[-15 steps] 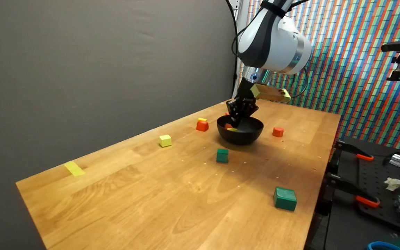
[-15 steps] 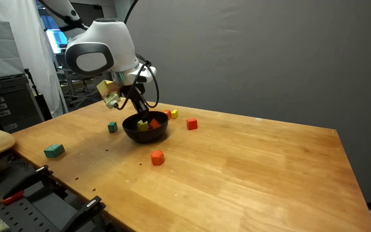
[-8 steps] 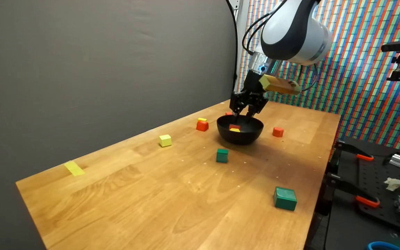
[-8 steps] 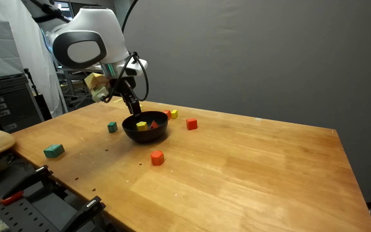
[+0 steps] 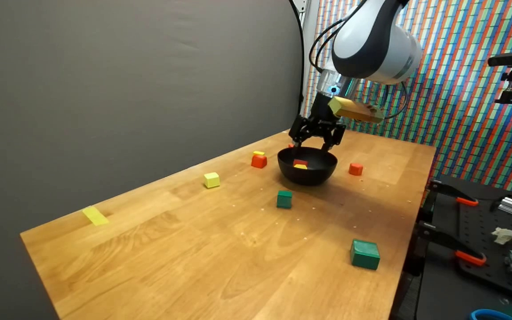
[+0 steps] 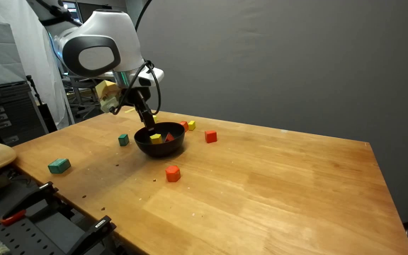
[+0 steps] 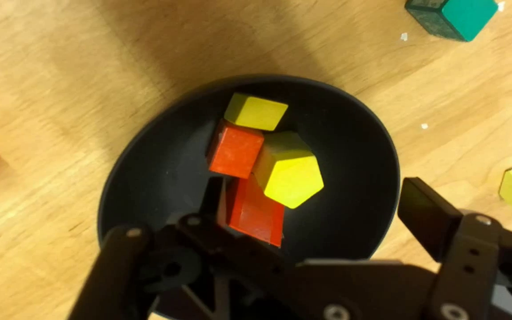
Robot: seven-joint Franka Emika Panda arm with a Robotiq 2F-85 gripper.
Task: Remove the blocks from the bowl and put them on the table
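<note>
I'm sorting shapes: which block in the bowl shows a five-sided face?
The pentagonal yellow block, lower in the wrist view; the upper yellow block and upper red block show four-sided faces; the lower red block is partly covered.

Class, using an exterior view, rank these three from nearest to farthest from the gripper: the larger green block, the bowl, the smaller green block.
1. The bowl: right beneath the gripper.
2. The smaller green block: on the table, a little apart from the bowl.
3. The larger green block: farther out, near the table's edge.
</note>
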